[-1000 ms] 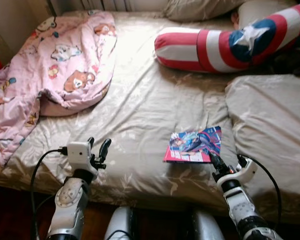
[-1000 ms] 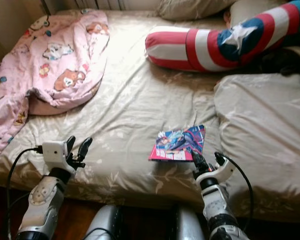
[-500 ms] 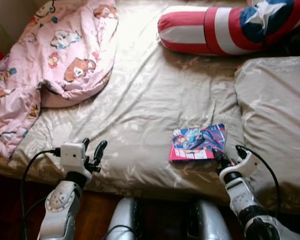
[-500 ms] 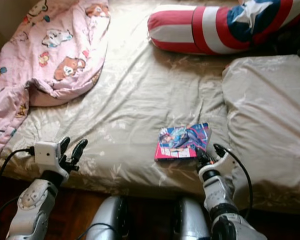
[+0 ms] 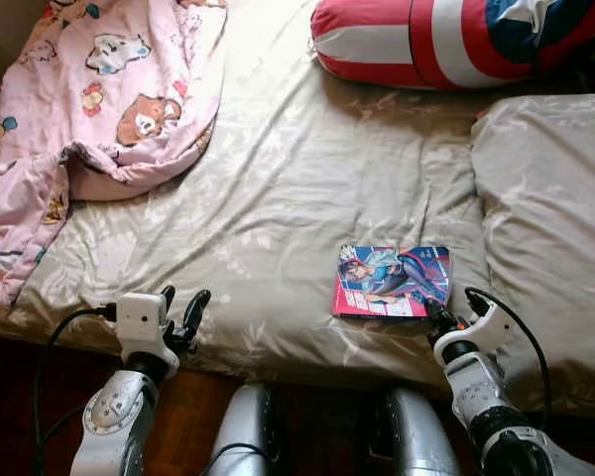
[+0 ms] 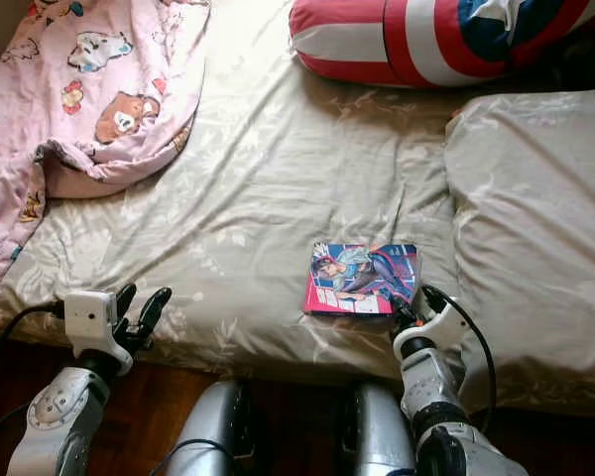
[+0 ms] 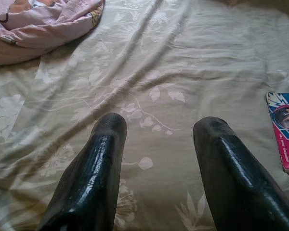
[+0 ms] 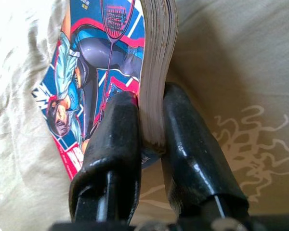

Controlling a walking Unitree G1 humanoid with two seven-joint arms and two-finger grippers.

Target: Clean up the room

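Note:
A colourful comic book (image 5: 393,281) lies on the beige floral bed sheet (image 5: 297,188) near the bed's front edge. My right gripper (image 5: 438,317) is shut on the book's near right corner; in the right wrist view the two black fingers (image 8: 111,144) clamp the comic book's (image 8: 154,72) page edge from both sides. My left gripper (image 5: 181,307) hovers open over the sheet at the front left, its fingers (image 7: 94,168) spread with nothing between them. A corner of the comic book (image 7: 285,130) lies off to its side.
A pink cartoon-print blanket (image 5: 89,109) is bunched at the back left. A red, white and blue striped bolster (image 5: 446,40) lies at the back right, and a beige pillow (image 5: 545,218) covers the right side. Dark wooden floor (image 5: 188,436) runs below the bed's edge.
The camera has tilted down, so the whole scene shifted up. My right gripper stays at the comic's corner; the book now lies flatter and slightly rotated. The left gripper sits lower, near the bed edge.

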